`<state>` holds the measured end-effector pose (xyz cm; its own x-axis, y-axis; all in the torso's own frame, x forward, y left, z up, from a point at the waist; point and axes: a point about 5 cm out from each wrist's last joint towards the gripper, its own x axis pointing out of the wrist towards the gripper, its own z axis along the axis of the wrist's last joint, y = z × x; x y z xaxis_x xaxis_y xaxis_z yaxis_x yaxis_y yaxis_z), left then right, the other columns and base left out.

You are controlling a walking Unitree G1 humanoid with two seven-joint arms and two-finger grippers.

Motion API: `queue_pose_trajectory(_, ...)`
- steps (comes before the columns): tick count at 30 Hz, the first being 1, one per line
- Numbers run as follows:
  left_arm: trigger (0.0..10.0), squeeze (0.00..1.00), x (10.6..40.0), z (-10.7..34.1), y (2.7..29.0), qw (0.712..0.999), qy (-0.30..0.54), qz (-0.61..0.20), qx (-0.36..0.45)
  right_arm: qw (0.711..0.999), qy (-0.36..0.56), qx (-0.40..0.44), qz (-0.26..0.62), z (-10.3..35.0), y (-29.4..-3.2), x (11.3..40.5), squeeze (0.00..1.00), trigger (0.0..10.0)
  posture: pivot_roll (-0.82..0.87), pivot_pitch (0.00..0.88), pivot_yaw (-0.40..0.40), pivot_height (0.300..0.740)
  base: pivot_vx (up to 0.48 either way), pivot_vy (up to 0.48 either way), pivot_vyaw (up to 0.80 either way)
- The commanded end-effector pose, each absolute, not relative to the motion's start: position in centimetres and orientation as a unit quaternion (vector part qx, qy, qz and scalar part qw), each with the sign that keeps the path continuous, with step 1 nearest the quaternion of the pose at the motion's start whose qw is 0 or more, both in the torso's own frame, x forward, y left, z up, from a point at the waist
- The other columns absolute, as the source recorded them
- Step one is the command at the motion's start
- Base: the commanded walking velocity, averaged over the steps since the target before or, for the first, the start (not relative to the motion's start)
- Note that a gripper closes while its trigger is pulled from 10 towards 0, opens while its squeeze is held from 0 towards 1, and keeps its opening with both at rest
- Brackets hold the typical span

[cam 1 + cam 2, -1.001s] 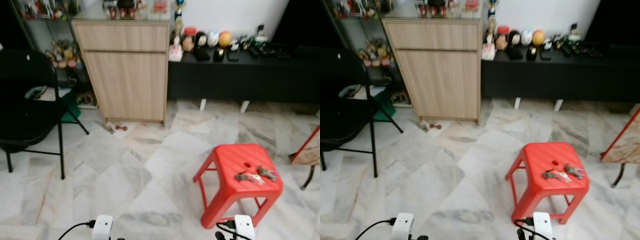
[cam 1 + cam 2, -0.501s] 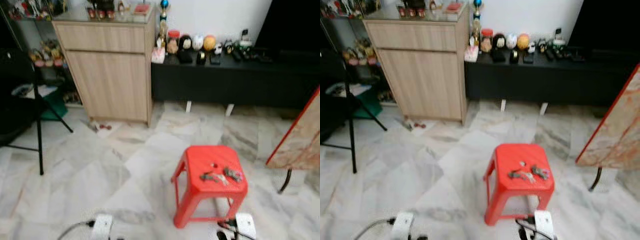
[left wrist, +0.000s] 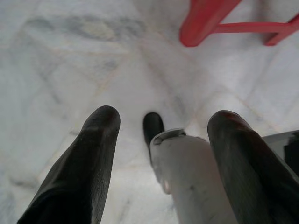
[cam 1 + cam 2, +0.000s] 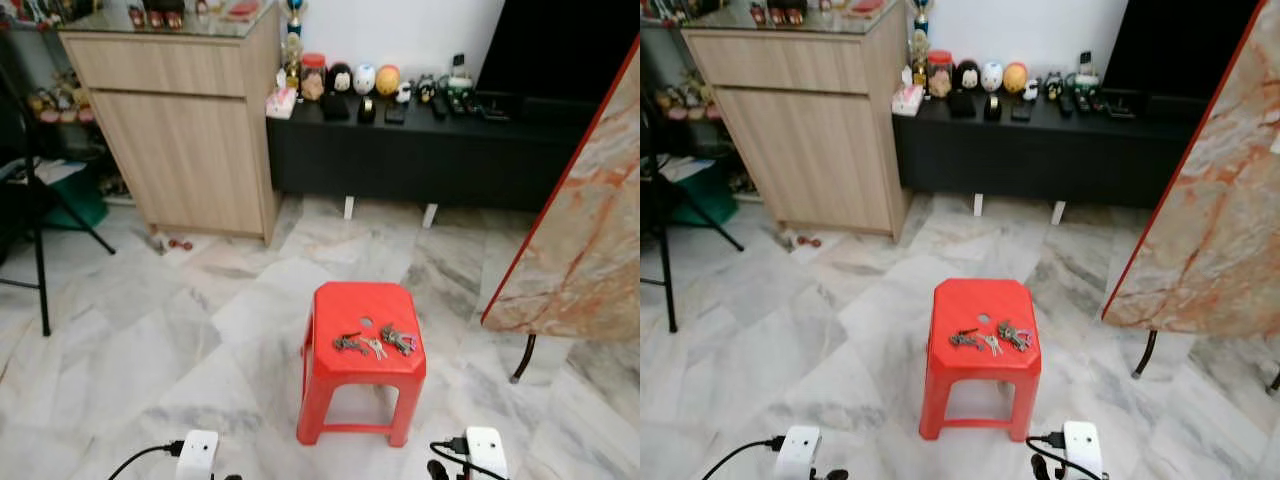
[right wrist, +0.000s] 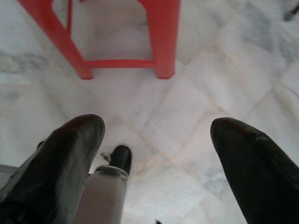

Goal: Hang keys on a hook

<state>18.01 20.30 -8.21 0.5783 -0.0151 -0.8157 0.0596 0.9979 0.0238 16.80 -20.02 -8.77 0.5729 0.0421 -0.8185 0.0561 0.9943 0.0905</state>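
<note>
Left pincer hangs low over the white marble floor, fingers spread, nothing held. Right pincer same: spread, empty, over floor just beside the red plastic stool. Bunch of metal keys lies on the stool's seat, toward its front edge, just in front of the seat's small hole. Light wooden cabinet and low black TV bench stand behind, marble-pattern slab with red edge to the right. No legible writing.
</note>
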Motion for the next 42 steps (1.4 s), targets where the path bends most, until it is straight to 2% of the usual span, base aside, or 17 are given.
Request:
queue_pose_trajectory(1, 10.0, 0.00, 17.85, -8.23, 20.73, 0.886, 0.462, -0.015, 0.029, 0.884, 0.466, 0.051, 0.000, -8.84, -19.83, 16.74, 0.00, 10.0, 0.04, 0.000, -0.053, 0.740, 0.000, 0.000, 0.00)
queue_pose_trajectory(13, 10.0, 0.00, 17.86, -8.23, 20.82, 0.884, 0.466, -0.009, 0.020, 0.884, 0.465, 0.054, -0.002, -8.82, -19.77, 16.82, 0.00, 10.0, 0.04, 0.000, -0.051, 0.740, 0.000, 0.042, 0.00)
queue_pose_trajectory(28, 10.0, 0.00, 17.91, -8.19, 20.84, 0.885, 0.465, -0.012, 0.019, 0.883, 0.465, 0.054, 0.000, -8.80, -19.74, 16.87, 0.00, 10.0, 0.05, 0.000, -0.052, 0.740, 0.000, 0.421, 0.00)
queue_pose_trajectory(42, 10.0, 0.00, 18.13, -8.09, 20.79, 0.887, 0.461, -0.015, 0.019, 0.885, 0.462, 0.054, -0.001, -8.70, -19.74, 17.09, 0.00, 10.0, 0.05, 0.000, -0.051, 0.740, 0.000, 0.000, 0.00)
